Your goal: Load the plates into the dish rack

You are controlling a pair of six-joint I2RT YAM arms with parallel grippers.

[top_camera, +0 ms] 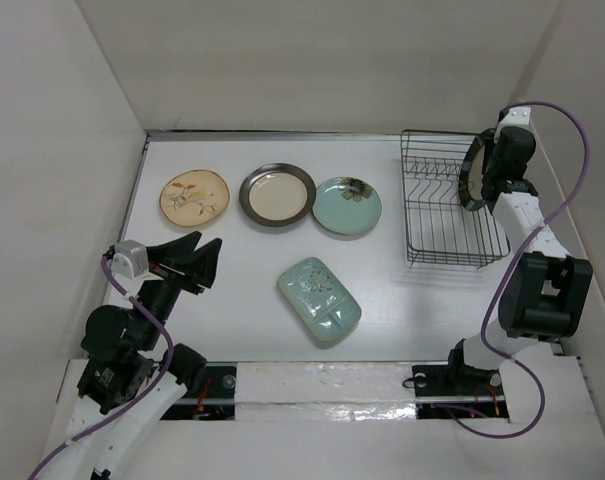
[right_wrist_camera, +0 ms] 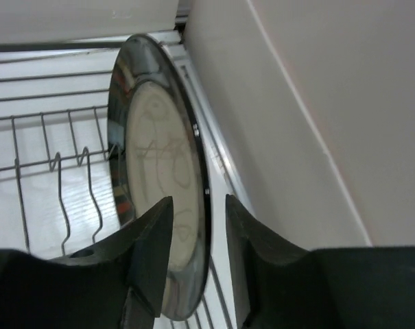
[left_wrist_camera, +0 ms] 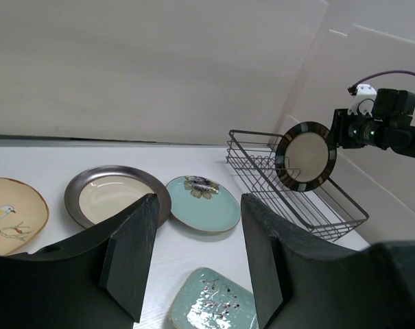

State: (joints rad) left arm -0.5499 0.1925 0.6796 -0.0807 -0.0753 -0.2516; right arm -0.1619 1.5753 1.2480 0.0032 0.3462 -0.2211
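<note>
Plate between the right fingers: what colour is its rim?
Dark with lighter patterned segments, around a cream centre; the plate shows best in the left wrist view.

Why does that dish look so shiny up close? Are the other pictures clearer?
Right wrist view: the dark-rimmed plate, between the right claw's open fingers, sits near the lens, its glossy rim mirroring bright light; the claw is dark and soft. Left wrist view: the left claw is a shadowed silhouette, the dishes beyond sharp. Top view: even light, faint shadows.

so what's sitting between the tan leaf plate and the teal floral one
The cream plate with grey rim lies flat between the tan plate and teal plate, clearest in the top external view.
</note>
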